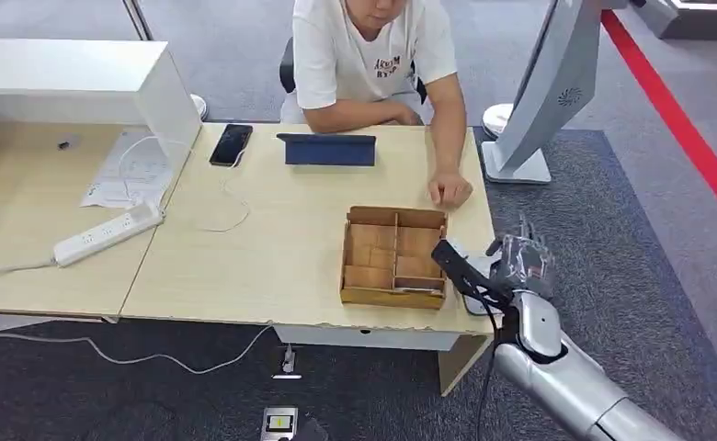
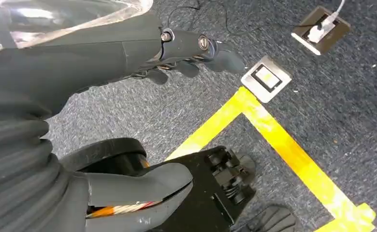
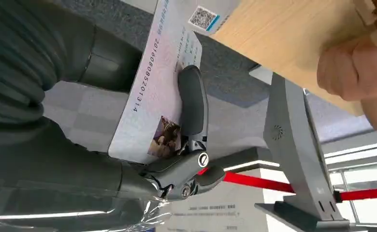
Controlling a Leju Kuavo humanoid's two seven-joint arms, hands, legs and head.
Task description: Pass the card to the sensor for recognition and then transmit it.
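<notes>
One card (image 3: 150,87), white with printed digits, a small photo and a QR code near one end, pinched flat in the right hand (image 3: 177,145), index finger pressed across its printed face, thumb behind it. Held off the corner of the light wooden surface (image 1: 272,239), just beside the surface's edge. In the head view, right hand (image 1: 523,260) raised at the surface's near right corner, fingers pointing up, over a small white pad-like device (image 1: 480,296) at the corner; whether that is the sensor, cannot tell. Just to the hand's left, a shallow wooden tray (image 1: 393,257) split into compartments. Beyond the hand, a person's hand (image 1: 449,189) resting on the surface by the tray's far corner, also close past the card in the right wrist view. Further beyond the hand, a blue tablet case (image 1: 327,149) standing up, and a black phone (image 1: 231,144) lying flat with a white cable trailing from it. Far to the hand's left, a white power strip (image 1: 107,235) and a white box (image 1: 79,83). To the hand's right and beyond, a grey stand (image 1: 543,101) on the carpet, with a red barrier belt (image 1: 677,119) past it.

Left hand (image 2: 177,58) hanging over grey carpet, fingers open, nothing in it, above yellow floor tape (image 2: 273,140) and a metal floor socket (image 2: 266,78).
</notes>
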